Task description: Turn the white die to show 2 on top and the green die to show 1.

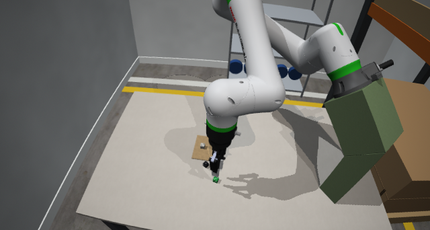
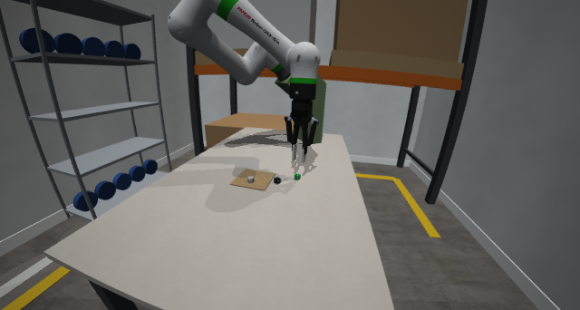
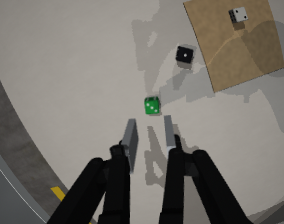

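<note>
The green die lies on the table off the mat; its upper face seems to show three pips. The white die lies on the brown mat, with two pips on its upper face. The black die lies on the table beside the mat, one pip up. My gripper is partly open and empty, pointing down above the table near the green die, with a narrow gap between its fingers.
The black die lies between the mat and the green die. The arm's green pedestal stands at one end of the table. Shelves with blue round things and cardboard boxes stand beyond the table.
</note>
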`<state>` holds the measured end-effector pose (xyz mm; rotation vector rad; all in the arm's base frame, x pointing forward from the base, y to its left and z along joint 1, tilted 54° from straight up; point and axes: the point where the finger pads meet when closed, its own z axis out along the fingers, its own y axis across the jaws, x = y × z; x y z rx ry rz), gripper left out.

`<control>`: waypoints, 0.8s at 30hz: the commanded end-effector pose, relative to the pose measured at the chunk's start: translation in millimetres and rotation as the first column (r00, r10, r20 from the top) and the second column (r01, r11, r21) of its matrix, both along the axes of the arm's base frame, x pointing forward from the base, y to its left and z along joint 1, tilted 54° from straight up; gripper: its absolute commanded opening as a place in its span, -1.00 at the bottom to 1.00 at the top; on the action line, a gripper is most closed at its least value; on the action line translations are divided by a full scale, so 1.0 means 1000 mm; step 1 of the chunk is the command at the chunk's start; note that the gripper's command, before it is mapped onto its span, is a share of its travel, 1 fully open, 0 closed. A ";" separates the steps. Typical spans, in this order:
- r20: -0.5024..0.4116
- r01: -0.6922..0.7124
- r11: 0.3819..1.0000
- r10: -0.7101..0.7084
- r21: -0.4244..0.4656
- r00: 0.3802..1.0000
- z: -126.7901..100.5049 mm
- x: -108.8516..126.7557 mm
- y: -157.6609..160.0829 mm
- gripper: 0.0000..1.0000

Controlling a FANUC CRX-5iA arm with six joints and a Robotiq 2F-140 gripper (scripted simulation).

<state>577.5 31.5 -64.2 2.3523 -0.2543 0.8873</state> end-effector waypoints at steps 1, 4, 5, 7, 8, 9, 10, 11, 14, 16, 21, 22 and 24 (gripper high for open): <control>-0.002 0.003 1.000 -0.003 -0.001 1.000 -0.002 0.001 -0.001 -0.57; -0.002 0.003 1.000 -0.003 -0.001 1.000 -0.002 0.002 -0.002 -0.57; -0.002 0.003 1.000 -0.003 -0.001 1.000 -0.003 0.002 -0.002 -0.57; -0.002 0.003 1.000 -0.003 -0.001 1.000 -0.004 0.003 -0.004 -0.57; -0.002 0.003 1.000 -0.003 -0.001 1.000 -0.005 0.004 -0.004 -0.57; -0.002 0.003 1.000 -0.003 -0.001 1.000 -0.005 0.005 -0.005 -0.57; -0.002 0.003 1.000 -0.003 -0.001 1.000 -0.006 0.005 -0.006 -0.57; -0.002 0.003 1.000 -0.003 -0.001 1.000 -0.007 0.006 -0.007 -0.57; -0.002 0.003 1.000 -0.003 -0.001 1.000 -0.010 0.008 -0.010 -0.57; -0.002 0.003 1.000 -0.003 -0.001 1.000 -0.012 0.010 -0.011 -0.57; -0.002 0.003 1.000 -0.003 -0.001 1.000 -0.015 0.012 -0.014 -0.57; -0.002 0.003 1.000 -0.003 -0.001 1.000 -0.016 0.013 -0.015 -0.57; -0.002 0.003 1.000 -0.003 -0.001 1.000 -0.018 0.015 -0.017 -0.57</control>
